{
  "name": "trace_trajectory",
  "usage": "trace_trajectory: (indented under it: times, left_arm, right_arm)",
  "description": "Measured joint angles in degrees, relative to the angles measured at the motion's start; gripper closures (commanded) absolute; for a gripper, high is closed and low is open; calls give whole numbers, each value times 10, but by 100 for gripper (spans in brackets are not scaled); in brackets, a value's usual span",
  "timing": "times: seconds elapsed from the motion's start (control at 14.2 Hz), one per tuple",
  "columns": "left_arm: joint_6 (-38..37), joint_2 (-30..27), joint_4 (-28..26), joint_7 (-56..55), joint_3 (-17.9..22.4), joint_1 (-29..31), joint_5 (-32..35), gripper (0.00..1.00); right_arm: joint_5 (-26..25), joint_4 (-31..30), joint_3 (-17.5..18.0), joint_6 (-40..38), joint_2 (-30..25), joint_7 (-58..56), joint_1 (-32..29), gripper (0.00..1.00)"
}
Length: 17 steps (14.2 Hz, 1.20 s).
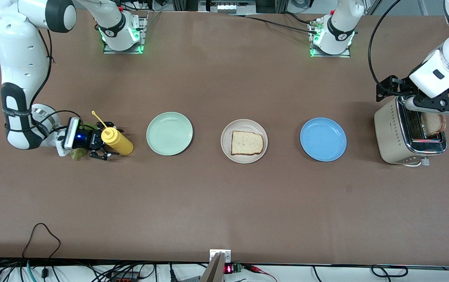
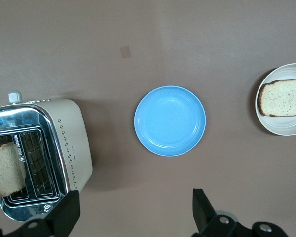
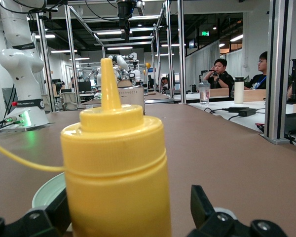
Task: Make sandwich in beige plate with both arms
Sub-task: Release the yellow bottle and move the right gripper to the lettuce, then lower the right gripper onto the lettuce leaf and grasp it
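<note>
1. So, the beige plate sits mid-table between the mint green plate and the blue plate, all three in a row. One bread slice lies flat on it, pale crumb with a brown crust.
2. Second bread slice is poking up out of a slot of the toaster, which stands at the left arm's end of the table, well apart from the blue plate.
3. Left gripper hangs over the toaster, high up and to one side of that slice. In the left wrist view its fingers are spread wide with nothing between them; the slice sits off to one side.
4. Right gripper is down low at the right arm's end of the table, fingers apart on either side of the yellow mustard bottle. Can't tell if they're actually touching it.
5. Green lettuce leaf peeks out from under the right gripper, on the table.
6. Mustard bottle stands beside the mint green plate, not touching it.
</note>
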Motion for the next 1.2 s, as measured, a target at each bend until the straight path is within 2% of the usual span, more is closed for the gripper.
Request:
trace_trajectory:
  times: [0.56,0.85,1.2]
  left_arm:
    - [0,0,0,0,0,0,0,0]
    - [0,0,0,0,0,0,0,0]
    - [0,0,0,0,0,0,0,0]
  right_arm:
    - [-98,29,-97,-4,-11,7,-2,0]
    - [-125,88,-174,-5,-19,66,38,0]
    - [-159,156,-224,-5,-26,188,79,0]
